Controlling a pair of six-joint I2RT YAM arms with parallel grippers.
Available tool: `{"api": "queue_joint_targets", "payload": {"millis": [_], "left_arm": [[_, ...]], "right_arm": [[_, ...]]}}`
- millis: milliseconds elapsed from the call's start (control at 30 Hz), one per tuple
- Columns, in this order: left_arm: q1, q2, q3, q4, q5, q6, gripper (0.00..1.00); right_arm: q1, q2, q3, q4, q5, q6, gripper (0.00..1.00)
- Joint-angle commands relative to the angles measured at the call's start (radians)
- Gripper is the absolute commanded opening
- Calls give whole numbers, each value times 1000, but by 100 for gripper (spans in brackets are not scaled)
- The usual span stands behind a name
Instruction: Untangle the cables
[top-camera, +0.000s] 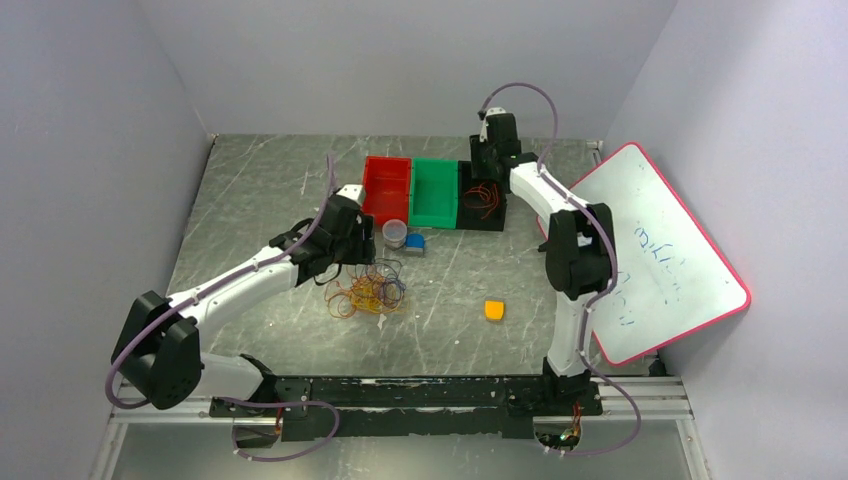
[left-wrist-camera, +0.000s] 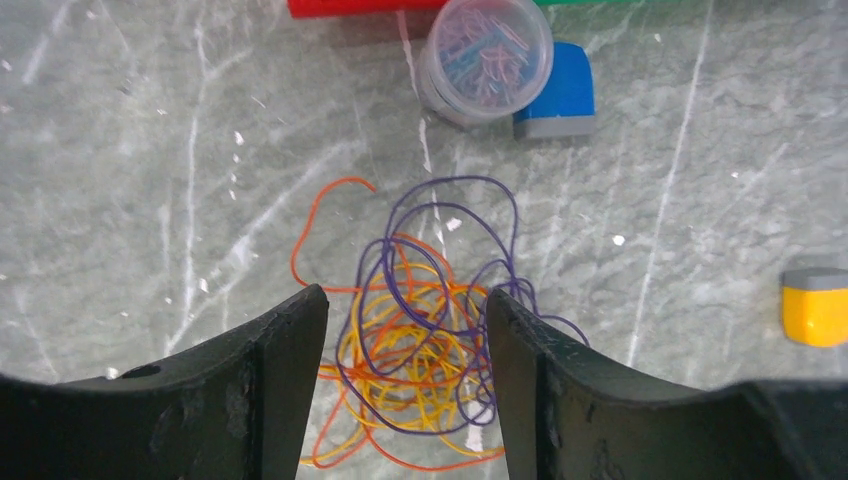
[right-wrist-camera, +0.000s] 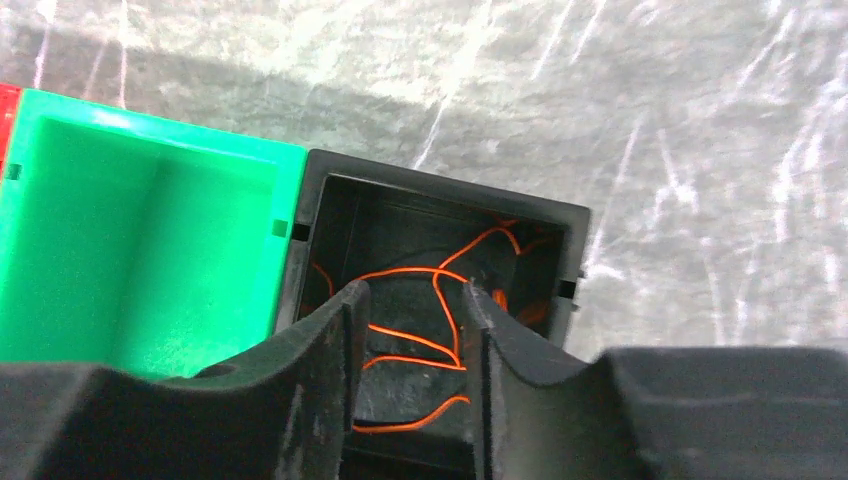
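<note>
The cables (top-camera: 365, 293) lie in a tangled heap of yellow-orange, purple and red-orange loops on the table. My left gripper (top-camera: 345, 250) hovers just above that heap. In the left wrist view the tangle (left-wrist-camera: 420, 340) fills the gap between its fingers, and the left gripper (left-wrist-camera: 407, 300) is open, gripping nothing. My right gripper (top-camera: 488, 172) hangs over the black bin (top-camera: 497, 222) at the back. One red-orange cable (right-wrist-camera: 420, 342) lies loose inside that bin (right-wrist-camera: 450, 190), seen through the open right gripper (right-wrist-camera: 415, 295).
A green bin (top-camera: 435, 190) and a red bin (top-camera: 387, 185) stand left of the black one. A clear jar of clips (top-camera: 395, 232) and a blue block (top-camera: 416, 241) sit just beyond the tangle. A yellow block (top-camera: 493, 310) lies mid-table. A whiteboard (top-camera: 650, 250) leans at the right.
</note>
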Motion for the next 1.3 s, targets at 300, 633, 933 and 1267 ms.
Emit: {"api": "queue_joint_targets", "payload": {"millis": [300, 633, 933, 1267], "left_arm": [[-4, -197, -115, -109, 152, -297, 65], [27, -377, -110, -261, 94, -312, 80], [89, -10, 2, -23, 43, -152, 69], [141, -27, 0, -142, 11, -94, 60]], "right_arm": [[-1, -171, -93, 27, 47, -10, 57], [-1, -323, -242, 63, -20, 39, 58], [10, -459, -362, 67, -98, 71, 58], [18, -566, -454, 32, -174, 79, 57]]}}
